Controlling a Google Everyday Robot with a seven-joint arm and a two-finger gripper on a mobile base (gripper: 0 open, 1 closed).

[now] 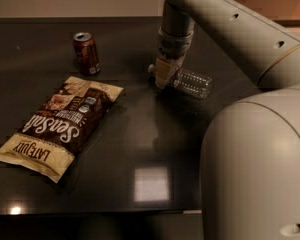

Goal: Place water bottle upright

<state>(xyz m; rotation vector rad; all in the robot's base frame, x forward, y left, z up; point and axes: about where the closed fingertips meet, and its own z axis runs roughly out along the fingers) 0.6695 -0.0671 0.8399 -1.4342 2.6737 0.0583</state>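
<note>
The water bottle [192, 83] is clear and ribbed and lies on its side on the dark table [115, 149], right of centre, its neck end pointing left. My gripper [162, 75] hangs straight down from the arm onto that neck end, hiding the label band. The bottle's body sticks out to the right of the gripper and rests on the table.
A brown-red soda can [86, 53] stands upright at the back left. A brown and cream snack bag [60, 125] lies flat at the front left. My arm's large pale body [260, 164] fills the right side of the view, over the table's right edge.
</note>
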